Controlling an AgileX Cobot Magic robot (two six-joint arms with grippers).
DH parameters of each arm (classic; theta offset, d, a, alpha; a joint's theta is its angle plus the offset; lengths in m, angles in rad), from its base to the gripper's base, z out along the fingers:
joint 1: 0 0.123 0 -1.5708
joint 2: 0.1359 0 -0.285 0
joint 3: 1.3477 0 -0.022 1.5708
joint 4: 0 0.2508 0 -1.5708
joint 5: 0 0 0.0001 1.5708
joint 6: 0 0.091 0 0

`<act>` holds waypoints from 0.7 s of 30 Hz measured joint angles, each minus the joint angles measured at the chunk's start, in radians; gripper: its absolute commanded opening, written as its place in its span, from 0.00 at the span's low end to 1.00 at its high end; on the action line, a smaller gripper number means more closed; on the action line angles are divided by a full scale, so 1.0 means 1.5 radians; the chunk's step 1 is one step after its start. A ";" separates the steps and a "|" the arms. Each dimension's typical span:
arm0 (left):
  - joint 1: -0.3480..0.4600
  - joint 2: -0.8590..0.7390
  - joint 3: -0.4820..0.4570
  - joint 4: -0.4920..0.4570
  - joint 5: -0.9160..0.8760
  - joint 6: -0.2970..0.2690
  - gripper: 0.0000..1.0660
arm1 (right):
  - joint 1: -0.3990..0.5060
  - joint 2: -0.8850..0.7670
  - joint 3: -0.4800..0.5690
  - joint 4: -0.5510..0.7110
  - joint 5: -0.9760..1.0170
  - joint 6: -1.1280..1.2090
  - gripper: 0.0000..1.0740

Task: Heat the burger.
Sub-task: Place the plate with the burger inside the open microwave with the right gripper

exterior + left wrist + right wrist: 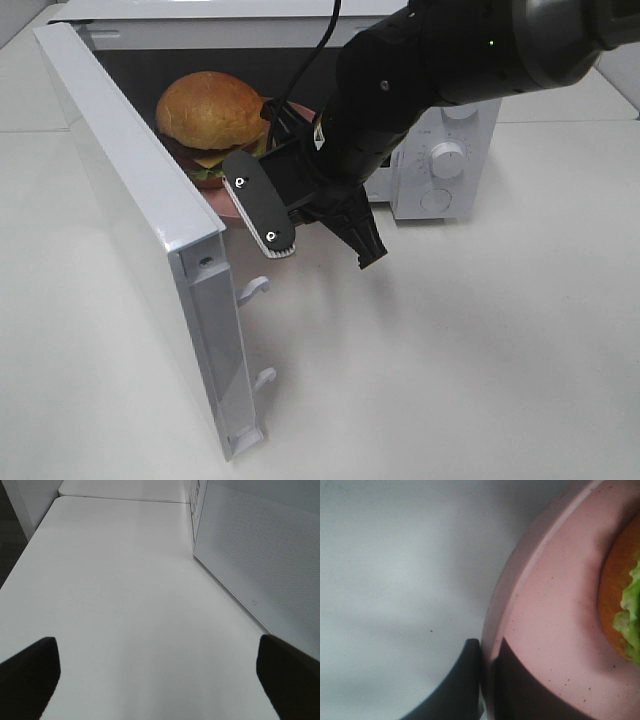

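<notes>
At the microwave point(440, 160) mouth, eleven o'clock in the high view, the burger point(210, 115), glossy domed bun over frilly lettuce, sits on a speckled matte pink plate point(555, 605). The right tool point(487, 680) is clamped on its rim; the left tool point(160, 680) gapes empty over the smooth table point(125, 580). This looks like loading: next, slide the plate fully inside and let go.

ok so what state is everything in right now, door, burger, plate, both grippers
microwave door: swung wide open
burger: whole, sitting on the pink plate
pink plate: carrying the burger, pinched at its rim
right gripper: shut on the pink plate's rim
left gripper: open, holding nothing, over the table beside the door
</notes>
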 measured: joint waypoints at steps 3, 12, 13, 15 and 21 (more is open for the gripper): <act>0.000 0.000 0.000 0.000 0.000 0.000 0.96 | 0.000 0.012 -0.019 0.000 0.006 0.000 0.00; 0.000 0.000 0.000 0.000 0.000 0.000 0.96 | 0.000 0.053 -0.089 0.001 0.035 0.000 0.00; 0.000 0.000 0.000 0.000 0.000 0.000 0.96 | 0.000 0.059 -0.098 0.001 0.037 0.000 0.00; 0.000 0.000 0.000 0.000 0.000 0.000 0.96 | 0.000 0.069 -0.115 0.001 0.045 0.000 0.00; 0.000 0.000 0.000 0.000 0.000 0.000 0.96 | 0.000 0.100 -0.163 0.008 0.067 0.000 0.00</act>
